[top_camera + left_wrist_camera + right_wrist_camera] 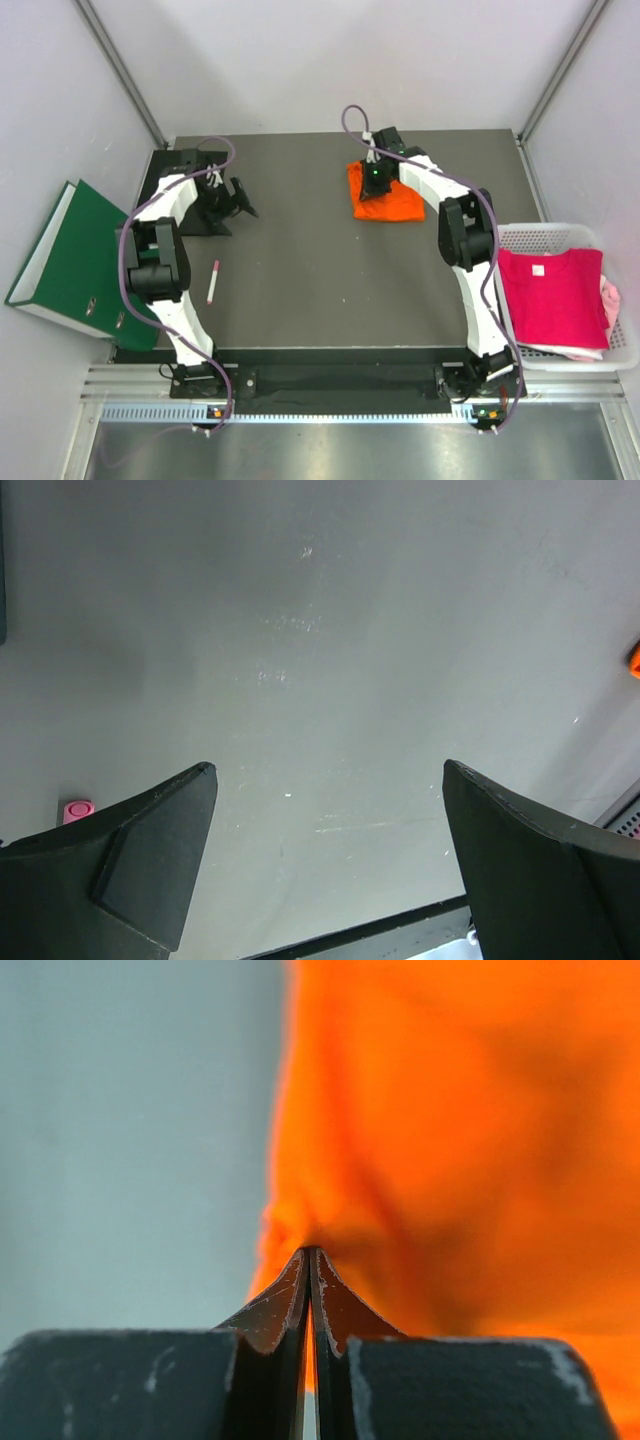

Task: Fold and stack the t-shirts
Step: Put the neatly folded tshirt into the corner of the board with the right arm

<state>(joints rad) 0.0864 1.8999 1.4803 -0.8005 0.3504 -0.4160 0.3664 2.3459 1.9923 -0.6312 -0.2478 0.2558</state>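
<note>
right gripper (310, 1252) pinching orange t-shirt (450, 1110) edge thinly, likely risking slipping or bunching the fold; left gripper (330, 768) hovering spread open

Folded orange shirt (388, 205): bunched edge nipped in right pincer (310, 1255). Flat magenta shirt (553, 295): well apart from that pincer, lying over pale pink shirt (609, 300).

Dark grey table (320, 300) is being boxed in by pale walls and aluminium rails. Green binder (70, 262) is being kept closed and leaning at the table's left edge, spine toward the near side. Pink-and-white pen (212, 282) is being left on the tabletop, near-left area, apart from the binder; its pink end (77, 809) is being caught low-left in the left wrist view. White slotted basket (560, 236) is being parked just beside the table's right edge.
</note>
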